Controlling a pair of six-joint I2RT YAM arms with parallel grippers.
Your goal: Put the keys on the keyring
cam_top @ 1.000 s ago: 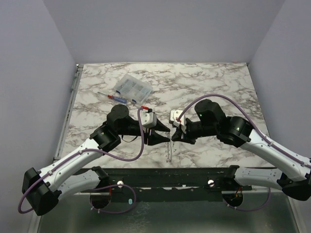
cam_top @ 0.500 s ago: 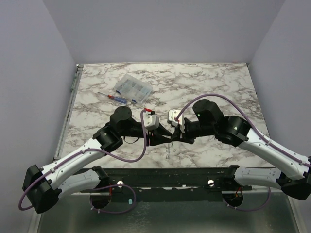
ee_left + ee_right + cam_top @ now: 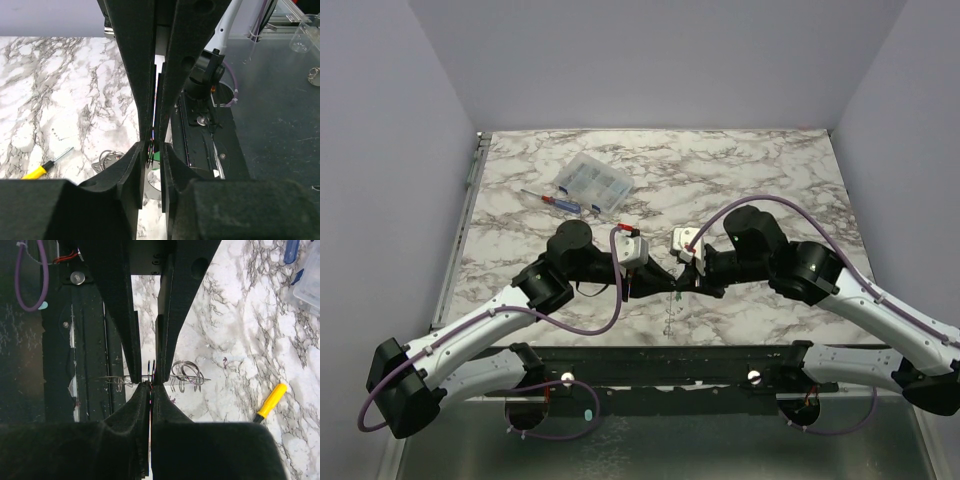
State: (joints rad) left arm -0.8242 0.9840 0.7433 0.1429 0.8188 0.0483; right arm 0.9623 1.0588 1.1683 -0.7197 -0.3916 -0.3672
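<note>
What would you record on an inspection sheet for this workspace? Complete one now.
Surface: marble table, no spills seen.
Job's things: keyring edge-on, gripped; green key close beside it.
Clutter: compartment box, screwdriver, yellow screwdriver, loose wire rings.
End effectors: left end effector still part open, right end effector shut on the keyring.
Cables: purple cable looped along each arm.
Surroundings: plain walls; clear glass containers off the table.

Clear compartment box [image 3: 593, 182] lies just beside a screwdriver [image 3: 558, 199] on marble table [image 3: 750, 170].
</note>
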